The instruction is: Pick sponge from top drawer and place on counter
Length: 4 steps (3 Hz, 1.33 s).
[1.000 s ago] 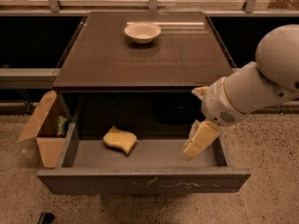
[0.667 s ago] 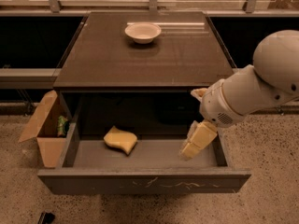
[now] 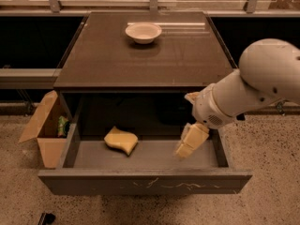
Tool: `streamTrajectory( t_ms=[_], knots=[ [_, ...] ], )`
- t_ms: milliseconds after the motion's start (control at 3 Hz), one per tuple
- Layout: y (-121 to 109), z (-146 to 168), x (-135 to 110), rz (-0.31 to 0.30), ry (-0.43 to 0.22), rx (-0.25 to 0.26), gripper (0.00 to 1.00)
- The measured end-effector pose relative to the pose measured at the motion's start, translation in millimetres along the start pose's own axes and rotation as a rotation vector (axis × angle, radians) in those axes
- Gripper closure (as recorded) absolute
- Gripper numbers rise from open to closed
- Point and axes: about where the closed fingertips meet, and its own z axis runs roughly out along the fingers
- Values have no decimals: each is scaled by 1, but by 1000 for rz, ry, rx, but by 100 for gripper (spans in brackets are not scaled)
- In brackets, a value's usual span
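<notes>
The top drawer [image 3: 140, 182] is pulled open below the counter [image 3: 145, 55]. The pale-yellow sponge [image 3: 121, 140] lies on the drawer floor, left of centre. My gripper [image 3: 190, 142] hangs over the right part of the drawer, well to the right of the sponge and apart from it. Its yellowish fingers point down and to the left, holding nothing. The white arm reaches in from the right.
A white bowl [image 3: 143, 32] stands at the back of the counter. An open cardboard box [image 3: 42, 128] with a green item stands on the floor left of the drawer. A railing runs along the back. Speckled floor lies in front.
My arm and gripper have shifted slightly to the left over the drawer. The sponge has not moved.
</notes>
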Motion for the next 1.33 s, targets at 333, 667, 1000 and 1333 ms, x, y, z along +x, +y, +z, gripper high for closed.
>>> streamTrajectory(
  t_ms=[333,667,1000,1333],
  knots=[
    [-16,56,-2,5,-17,-36,0],
    [-29,97,-2,26,-17,-28,0],
    [-44,130,-1,66,-29,1,0],
    [-59,157,-9,72,-70,13,0]
  ],
)
